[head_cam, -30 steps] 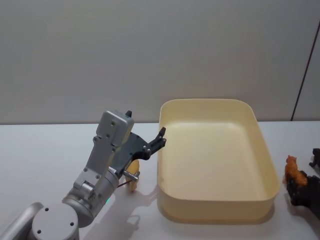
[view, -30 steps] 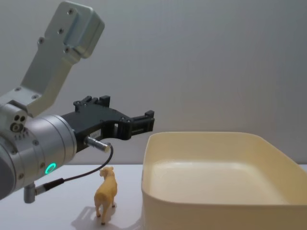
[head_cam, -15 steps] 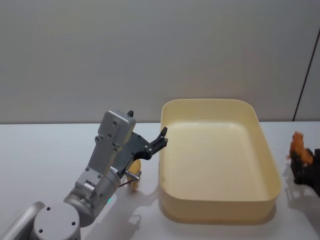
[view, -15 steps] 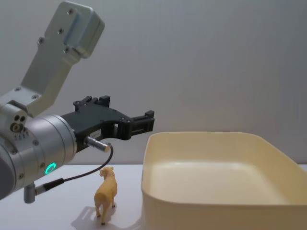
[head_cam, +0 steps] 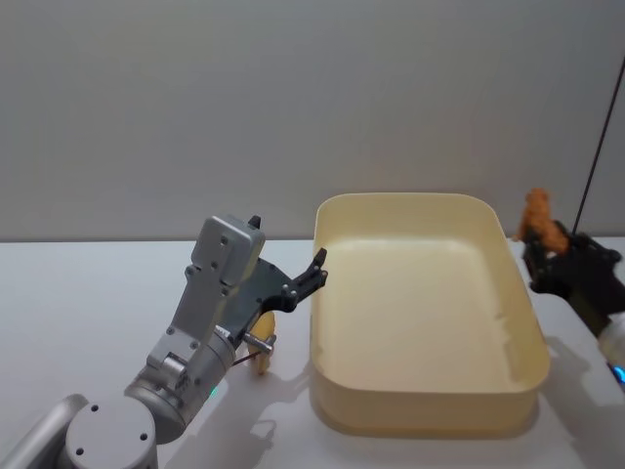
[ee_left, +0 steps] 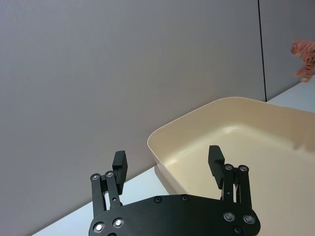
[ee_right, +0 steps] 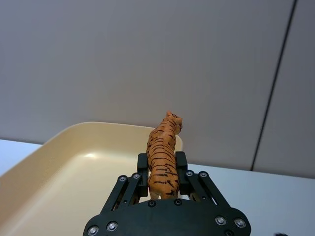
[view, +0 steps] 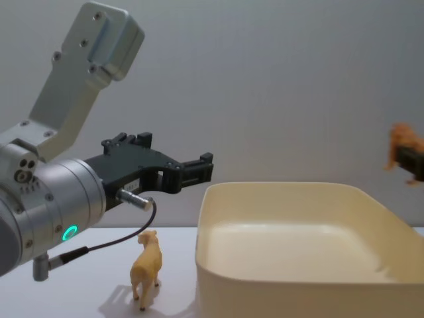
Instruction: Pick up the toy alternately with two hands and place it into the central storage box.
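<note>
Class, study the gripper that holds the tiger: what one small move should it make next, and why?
Probably the right gripper should carry the tiger a little leftward, over the middle of the storage box, before opening. It is shut on the tiger and raised near the box's right rim, and the box holds nothing yet. The left gripper hovers open left of the box.

Soft, even light comes from above. Pale shadows lie on the table [head_cam: 78, 283] beside the storage box [head_cam: 420, 405] and yellow toy [view: 147, 265].
</note>
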You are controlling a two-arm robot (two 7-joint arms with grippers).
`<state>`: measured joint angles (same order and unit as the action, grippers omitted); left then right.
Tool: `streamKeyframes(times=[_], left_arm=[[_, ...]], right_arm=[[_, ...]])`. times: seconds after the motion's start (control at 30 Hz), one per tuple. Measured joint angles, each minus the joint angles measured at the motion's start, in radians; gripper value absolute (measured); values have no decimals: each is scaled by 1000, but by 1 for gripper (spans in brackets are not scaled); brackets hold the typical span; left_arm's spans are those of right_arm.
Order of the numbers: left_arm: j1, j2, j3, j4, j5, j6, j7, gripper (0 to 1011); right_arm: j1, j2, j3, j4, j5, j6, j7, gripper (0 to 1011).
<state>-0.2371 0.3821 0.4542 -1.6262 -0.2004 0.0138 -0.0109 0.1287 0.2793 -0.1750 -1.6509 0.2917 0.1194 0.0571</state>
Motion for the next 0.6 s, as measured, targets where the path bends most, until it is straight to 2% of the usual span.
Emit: streamKeyframes(times=[0.2, 0.37, 0.4, 0.43, 0.6], left_arm=[[0, 0, 0, 0, 0, 0, 0, 1001], [0, 0, 0, 0, 0, 0, 0, 1001], [0, 0, 0, 0, 0, 0, 0, 1001], [0, 0, 0, 0, 0, 0, 0, 1001], [0, 0, 0, 0, 0, 0, 0, 1001]], right_arm=[[55, -38, -22, 30, -14, 37, 41, 326], [95, -65, -38, 53, -25, 62, 69, 500], [100, -68, -40, 56, -26, 66, 72, 500], [107, -73, -42, 60, -28, 70, 77, 560], [128, -87, -51, 73, -33, 82, 92, 719]])
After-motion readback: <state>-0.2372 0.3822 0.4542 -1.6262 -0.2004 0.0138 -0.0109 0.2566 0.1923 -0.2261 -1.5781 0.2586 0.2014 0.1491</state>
